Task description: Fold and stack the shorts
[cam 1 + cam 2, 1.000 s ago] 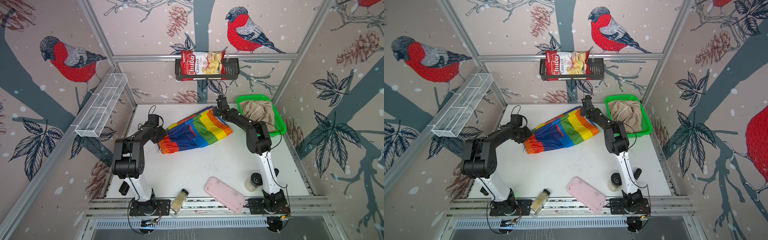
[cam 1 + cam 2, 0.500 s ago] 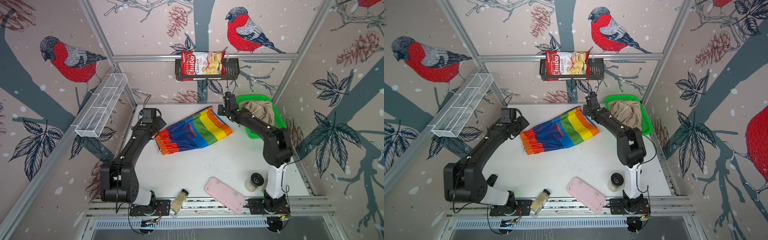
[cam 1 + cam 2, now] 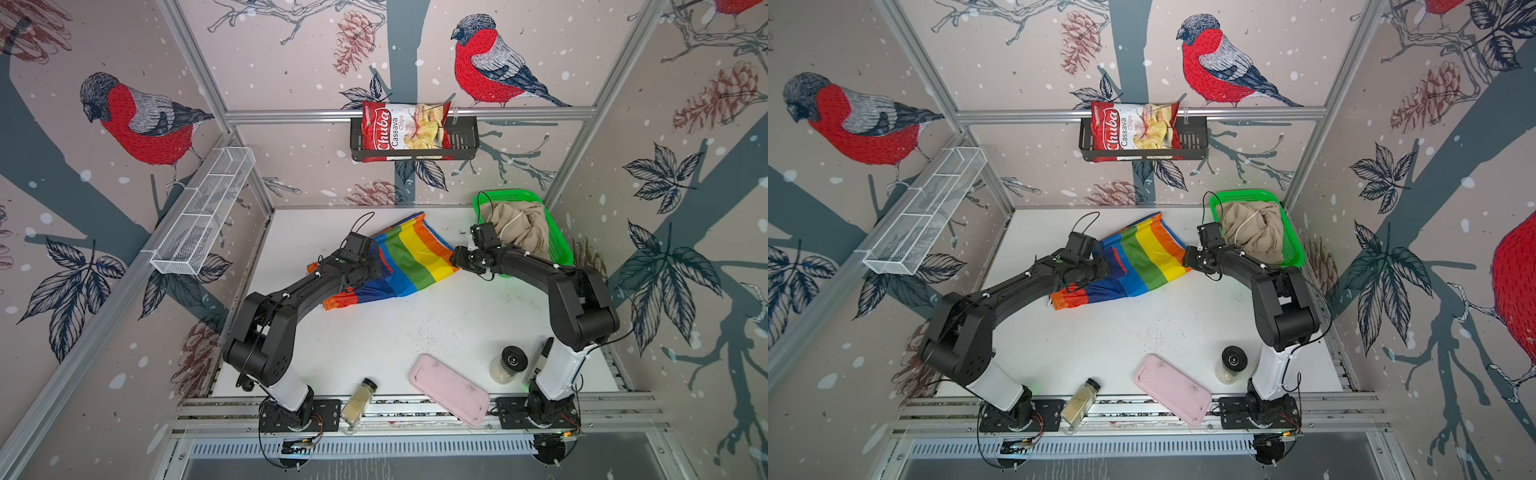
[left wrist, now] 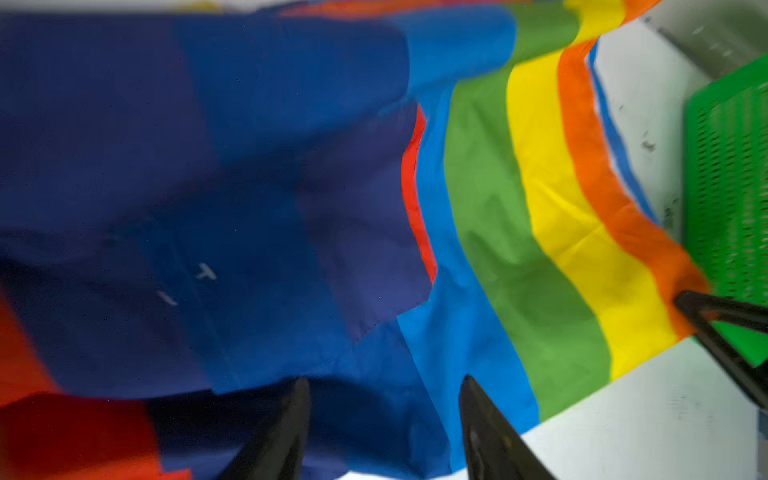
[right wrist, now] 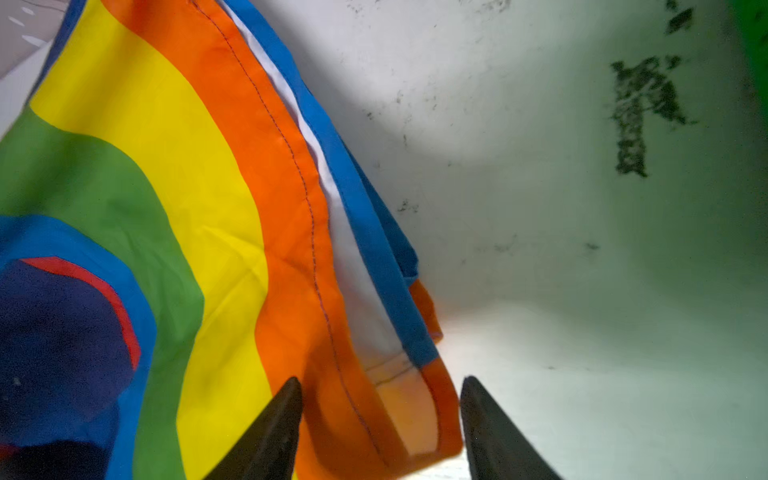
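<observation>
The rainbow shorts [image 3: 415,257] [image 3: 1142,257] lie spread on the white table, towards the back. My left gripper [image 3: 379,269] [image 3: 1104,271] hovers over their dark blue part [image 4: 249,187], and in the left wrist view it [image 4: 384,380] is open with cloth below the tips. At the orange right corner [image 5: 399,407], my right gripper [image 3: 454,258] [image 3: 1185,260] [image 5: 380,380] is open, its tips either side of the hem. The beige shorts [image 3: 523,228] [image 3: 1254,232] sit crumpled in the green basket [image 3: 559,249] [image 3: 1292,251].
A pink tray [image 3: 451,395], a lying spice jar [image 3: 357,401] and a black-lidded jar [image 3: 509,363] are near the table's front edge. A white wire basket [image 3: 203,216] hangs on the left wall. A black rack holding a chips bag [image 3: 411,133] is on the back wall.
The left arm has swung to the right, and the right arm has come forward from the back. The left gripper now sits over the shorts' blue middle, the right gripper at their orange right corner. The shorts have hardly shifted.
</observation>
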`<control>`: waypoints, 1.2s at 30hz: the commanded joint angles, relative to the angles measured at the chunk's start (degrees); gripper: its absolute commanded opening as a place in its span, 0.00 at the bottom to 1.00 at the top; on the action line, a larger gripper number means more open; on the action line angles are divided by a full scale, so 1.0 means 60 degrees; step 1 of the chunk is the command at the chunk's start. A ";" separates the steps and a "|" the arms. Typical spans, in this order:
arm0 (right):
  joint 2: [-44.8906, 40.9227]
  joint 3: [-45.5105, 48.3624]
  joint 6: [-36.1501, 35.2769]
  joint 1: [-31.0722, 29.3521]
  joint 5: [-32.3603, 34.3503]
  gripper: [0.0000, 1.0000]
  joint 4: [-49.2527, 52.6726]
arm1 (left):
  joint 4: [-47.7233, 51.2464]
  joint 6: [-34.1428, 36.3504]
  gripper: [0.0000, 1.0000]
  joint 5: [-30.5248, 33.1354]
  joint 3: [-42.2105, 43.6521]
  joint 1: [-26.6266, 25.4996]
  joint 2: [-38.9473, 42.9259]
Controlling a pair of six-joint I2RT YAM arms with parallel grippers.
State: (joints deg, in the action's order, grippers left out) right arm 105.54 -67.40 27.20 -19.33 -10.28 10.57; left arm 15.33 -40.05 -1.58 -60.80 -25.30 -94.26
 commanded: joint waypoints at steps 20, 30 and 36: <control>0.1694 -0.3650 -0.1426 -0.1096 0.3606 0.00 0.1347 | -0.2028 -0.0356 0.27 -0.0776 0.1418 -0.0162 -0.1709; 0.1822 -0.2269 -0.0315 0.0149 0.3655 0.00 0.1110 | -0.2032 -0.0370 0.22 -0.1062 0.1848 -0.0157 -0.1613; 0.0771 -0.1739 -0.0625 -0.0161 0.3973 0.07 0.0848 | -0.1767 -0.0439 0.21 -0.1416 0.1814 -0.0284 -0.0962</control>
State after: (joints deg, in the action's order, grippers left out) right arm 113.01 -78.61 24.16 -19.49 8.23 18.17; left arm -3.86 -42.24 -9.37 -49.98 -26.61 -101.41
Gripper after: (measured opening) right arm 0.059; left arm 0.212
